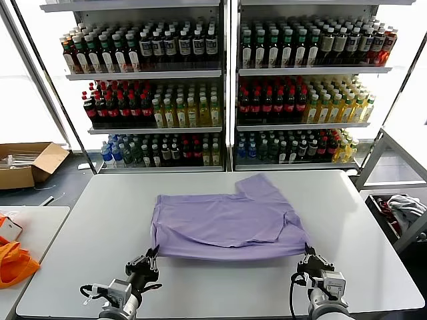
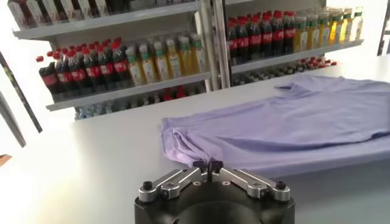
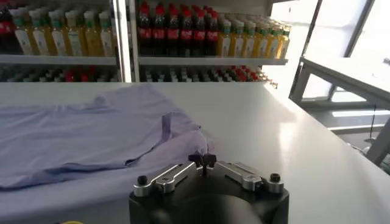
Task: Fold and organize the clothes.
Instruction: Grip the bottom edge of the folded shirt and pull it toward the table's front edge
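Note:
The lavender T-shirt (image 1: 227,223) lies spread across the middle of the white table (image 1: 100,213), partly folded, with a sleeve toward the far right. My left gripper (image 1: 154,253) is at the shirt's near left corner, shut on the fabric edge (image 2: 208,164). At the near right corner my right gripper (image 1: 308,251) is likewise shut on the hem (image 3: 202,159). The near edge runs straight between the two grippers. The shirt (image 2: 292,122) lies at the middle and right of the left wrist view beyond the fingertips, and the shirt (image 3: 79,140) also shows in the right wrist view.
Drink shelves (image 1: 227,73) stand behind the table. A cardboard box (image 1: 27,163) sits on the floor at far left. Orange fabric (image 1: 13,263) lies on a side table (image 1: 40,223) to the left. A bin with cloth (image 1: 400,210) is at the right.

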